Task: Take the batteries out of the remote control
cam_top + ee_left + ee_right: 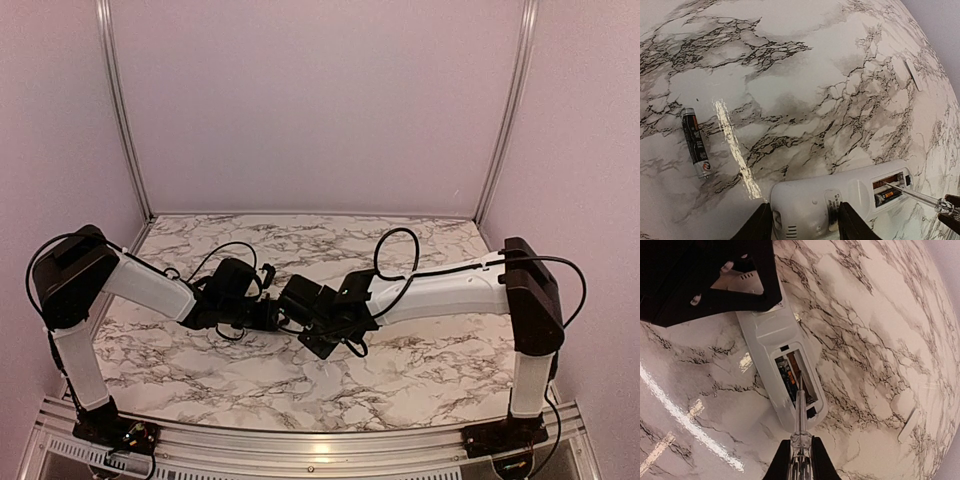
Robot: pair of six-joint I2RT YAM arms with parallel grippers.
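Observation:
The white remote control (840,200) lies face down on the marble table, its battery bay (796,377) open. My left gripper (805,220) is shut on its closed end. One dark battery (786,374) sits in the bay; the slot beside it is empty. A second battery (696,142) lies loose on the table to the left. My right gripper (799,457) is shut on a clear-handled screwdriver (800,415) whose tip reaches into the bay, also seen in the left wrist view (912,196). In the top view both grippers (285,310) meet mid-table and hide the remote.
A small flat white cover piece (907,424) lies on the table beyond the remote's open end; it also shows in the left wrist view (913,75). The marble table (420,360) is backed by plain walls with metal corner posts (120,110).

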